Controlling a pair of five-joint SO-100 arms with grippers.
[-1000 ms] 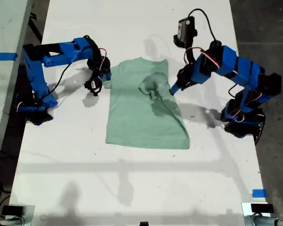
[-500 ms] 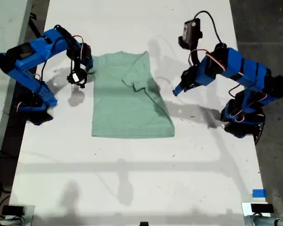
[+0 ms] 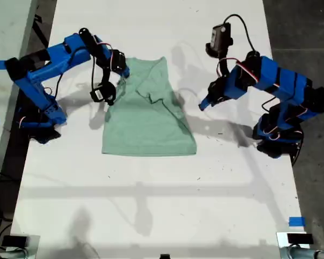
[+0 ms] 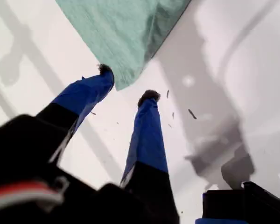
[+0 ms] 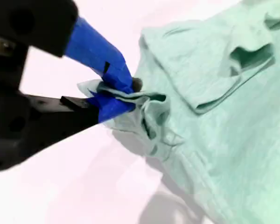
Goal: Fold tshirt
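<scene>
Now the tshirt (image 3: 149,116) lies further toward the exterior view's left than it did a second ago, and its outline has drawn into a tapered shape, narrow at the top and wide at the bottom; the side nearest the exterior view's right has been laid over the middle, so we judge one lengthwise fold to be roughly in place. Our second tool (image 5: 113,95) is pinched tight on a bunch of cloth at the shirt's edge; in the exterior view (image 3: 109,86) that is the upper corner toward the view's left, and the arm has swung back in over the cloth since half a second ago. Our first tool (image 4: 126,84) has let go and drawn off toward the exterior view's right (image 3: 204,102), its jaws parted a little and holding nothing, with a corner of the shirt just beyond its tips in the wrist view and bare tabletop (image 3: 151,210) beneath. The shirt rests flat on the white tabletop between the two arms, touching only the second tool. We judge the opposite side's fold comes next, and the gathered corner may wrinkle.
</scene>
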